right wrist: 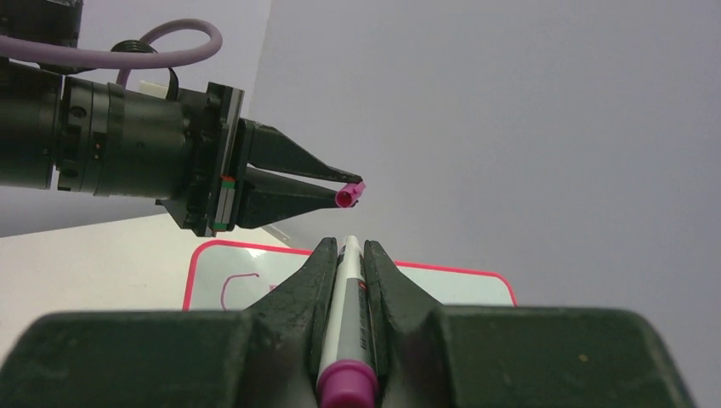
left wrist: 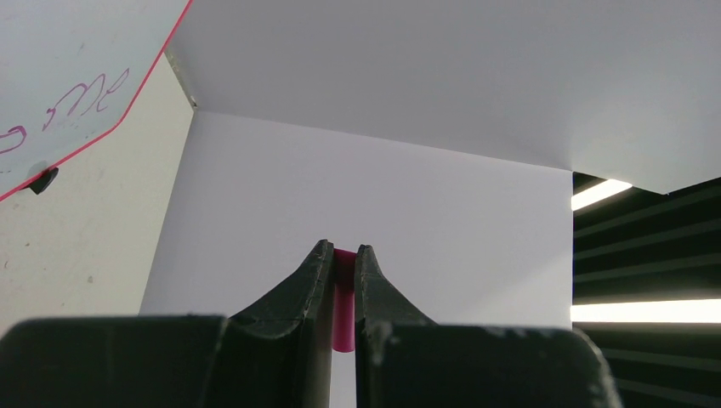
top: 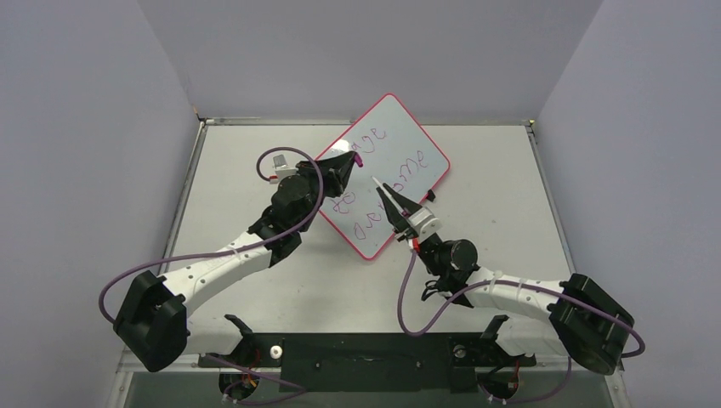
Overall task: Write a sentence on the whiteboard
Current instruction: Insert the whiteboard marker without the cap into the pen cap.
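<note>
Whiteboard (top: 408,140) with its pink-red rim sits on the grey surface (top: 255,153), turned cornerwise, reaching under both sets of fingers and on beyond them toward the back wall. The sentence (top: 406,167) runs across it in loopy purple-pink handwriting, partly hidden by the 2 arms; I can make out "to" and what looks like "overcome" on the lines nearest the right fingers. The left fingers (top: 350,160) hang over the board's left edge and are closed on a small pink cap (top: 357,159); from the left wrist the cap (left wrist: 343,297) shows pinched upright between the 2 black tips. The right fingers (top: 393,202) sit over the board's near right part, clamped around a white marker (top: 383,189) with a purple-pink butt end (right wrist: 346,384), its tip pointing out past them toward the left fingers. Seen from the right wrist, the cap (right wrist: 349,195) is just beyond and above the marker's tip, near it but apart. The tip is held well clear of the board.
</note>
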`<state>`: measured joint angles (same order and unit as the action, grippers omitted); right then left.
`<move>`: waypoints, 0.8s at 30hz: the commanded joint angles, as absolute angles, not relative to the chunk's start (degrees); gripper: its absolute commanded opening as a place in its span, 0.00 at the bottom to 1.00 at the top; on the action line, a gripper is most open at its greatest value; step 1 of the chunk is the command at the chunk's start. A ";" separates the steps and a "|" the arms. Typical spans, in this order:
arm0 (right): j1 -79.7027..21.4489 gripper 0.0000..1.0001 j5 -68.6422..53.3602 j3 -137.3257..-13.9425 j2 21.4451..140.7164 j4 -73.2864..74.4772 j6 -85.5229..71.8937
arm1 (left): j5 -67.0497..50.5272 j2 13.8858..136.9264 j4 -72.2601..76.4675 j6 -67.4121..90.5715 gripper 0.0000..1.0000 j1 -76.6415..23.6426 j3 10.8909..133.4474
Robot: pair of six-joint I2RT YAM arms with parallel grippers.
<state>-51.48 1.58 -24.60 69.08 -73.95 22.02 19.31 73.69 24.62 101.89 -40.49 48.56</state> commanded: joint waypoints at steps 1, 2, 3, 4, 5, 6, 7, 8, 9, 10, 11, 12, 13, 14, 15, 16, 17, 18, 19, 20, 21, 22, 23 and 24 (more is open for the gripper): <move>-51.89 0.00 -3.02 -27.64 70.23 -78.76 22.17 | 20.16 71.54 23.90 102.12 0.00 -40.06 48.19; -51.87 0.00 -3.63 -28.00 70.42 -78.36 22.44 | 20.01 71.26 23.64 102.24 0.00 -40.01 48.17; -51.88 0.00 -3.98 -28.45 70.67 -78.16 22.56 | 19.73 70.94 23.38 102.31 0.00 -39.97 48.12; -51.91 0.00 -4.15 -28.68 70.84 -77.96 22.84 | 19.62 70.85 23.29 102.53 0.00 -39.94 47.98; -51.91 0.00 -4.44 -29.10 71.15 -77.96 23.02 | 19.49 70.64 23.18 102.64 0.00 -39.91 47.90; -51.91 0.00 -4.55 -29.32 71.35 -77.92 23.27 | 19.42 70.57 23.10 102.83 0.00 -39.86 47.83; -51.88 0.00 -4.83 -29.70 71.65 -77.85 23.41 | 19.20 70.57 22.94 102.92 0.00 -39.89 47.82; -51.91 0.00 -5.12 -29.83 71.77 -77.65 23.63 | 19.14 70.57 23.00 103.16 0.00 -39.85 47.75; -51.93 0.00 -5.24 -30.27 72.04 -77.54 23.59 | 18.93 70.51 23.06 103.22 0.00 -39.82 47.73; -51.92 0.00 -5.37 -30.47 72.14 -77.30 23.52 | 18.83 70.54 23.15 103.41 0.00 -39.82 47.68; -51.93 0.00 -5.37 -30.73 72.51 -77.24 23.49 | 18.70 70.66 23.22 103.52 0.00 -39.77 47.69; -51.98 0.00 -5.34 -30.84 72.73 -77.36 23.43 | 18.54 70.66 23.38 103.55 0.00 -39.75 47.75; -52.01 0.00 -5.31 -31.02 73.18 -77.44 23.40 | 18.50 70.73 23.34 103.59 0.00 -39.78 47.91; -51.98 0.00 -5.15 -31.07 73.42 -77.83 23.39 | 18.42 70.83 23.15 103.48 0.00 -39.80 47.99; -52.01 0.00 -5.12 -31.19 73.73 -78.01 23.34 | 18.35 70.88 23.00 103.46 0.00 -39.81 48.12; -52.03 0.00 -5.04 -31.28 73.95 -78.07 23.31 | 18.26 70.99 22.93 103.56 0.00 -39.86 48.10; -51.98 0.00 -4.89 -31.40 74.28 -78.19 23.36 | 18.18 71.05 23.02 103.59 0.00 -39.82 48.04; -52.02 0.00 -4.65 -31.43 74.45 -78.25 23.37 | 18.01 71.12 23.20 103.73 0.00 -39.82 48.01; -52.03 0.00 -4.57 -31.54 74.82 -78.40 23.38 | 17.93 71.35 23.29 103.96 0.00 -39.82 47.95; -52.03 0.00 -4.28 -31.66 75.03 -78.53 23.33 | 17.64 71.63 23.58 104.01 0.00 -39.88 47.93; -52.03 0.00 -4.21 -31.69 75.38 -78.78 23.30 | 17.52 71.72 23.74 104.18 0.00 -39.85 47.86; -52.03 0.00 -4.02 -31.65 75.78 -78.99 23.30 | 17.37 71.87 24.11 104.21 0.00 -39.89 47.84; -52.01 0.00 -3.94 -31.65 75.94 -79.47 23.23 | 17.34 71.97 24.18 104.23 0.00 -39.90 47.80; -51.98 0.00 -3.73 -31.64 76.29 -79.68 23.21 | 17.32 72.05 24.19 104.23 0.00 -39.88 47.85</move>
